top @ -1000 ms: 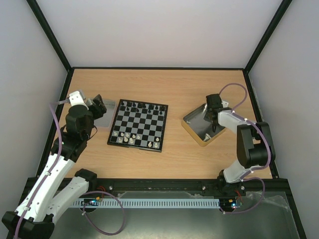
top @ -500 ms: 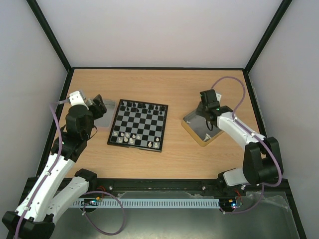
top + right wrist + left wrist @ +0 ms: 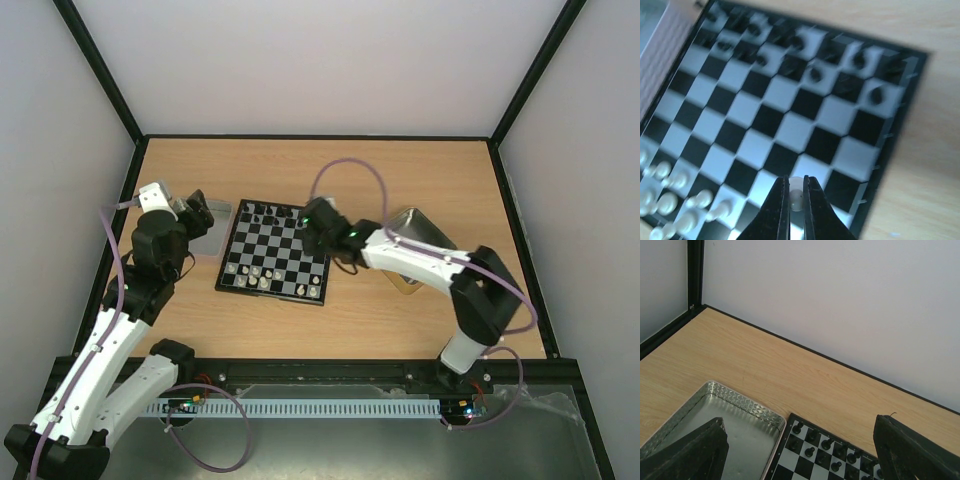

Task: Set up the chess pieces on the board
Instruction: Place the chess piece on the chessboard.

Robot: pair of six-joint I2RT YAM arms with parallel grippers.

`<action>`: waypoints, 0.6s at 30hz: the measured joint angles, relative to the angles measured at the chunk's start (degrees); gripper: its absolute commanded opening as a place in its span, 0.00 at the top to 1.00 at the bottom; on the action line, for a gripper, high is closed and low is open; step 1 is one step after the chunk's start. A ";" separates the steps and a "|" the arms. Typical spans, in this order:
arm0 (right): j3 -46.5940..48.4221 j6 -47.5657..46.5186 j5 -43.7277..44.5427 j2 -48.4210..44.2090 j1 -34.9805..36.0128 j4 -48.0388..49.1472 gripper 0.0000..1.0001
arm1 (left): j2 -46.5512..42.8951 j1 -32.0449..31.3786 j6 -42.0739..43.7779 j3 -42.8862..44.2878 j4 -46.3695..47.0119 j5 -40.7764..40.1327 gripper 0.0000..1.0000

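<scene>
Nearest, along the 6 o'clock edge of the board [image 3: 280, 250], the white chess pieces [image 3: 250, 270] are gathered towards 7 o'clock, with three more towards 5 o'clock. About eight can be made out, but they are too small and blurred for an exact count. One further white piece [image 3: 796, 199] is pinched between the narrowly closed fingers of the right hand [image 3: 796, 192] and is held above the board's 3 o'clock side. It is judged to be very light, rigid and smooth, so it could easily twist or slip. It is best gripped across its body, kept upright and released only when low over its square. At 9 o'clock of the board, the left hand [image 3: 198, 214] is held wide apart and empty over one grey tray [image 3: 208, 242]. At 3 o'clock, one gold-sided tin [image 3: 418, 228] lies on the desk [image 3: 350, 170], partly hidden by the arm. Farthest, at 12 o'clock, black pieces [image 3: 275, 211] are lined up; at least six are seen.
</scene>
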 measured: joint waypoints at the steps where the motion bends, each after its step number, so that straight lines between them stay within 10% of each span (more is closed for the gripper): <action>1: 0.79 -0.24 -0.13 1.73 1.73 0.00 0.96 | 0.00 0.00 0.00 0.00 -0.02 0.00 0.19; 18: 5.66 -2.43 -4.07 13.27 10.80 -2.05 0.95 | 0.00 0.00 0.00 0.00 -0.02 0.07 0.19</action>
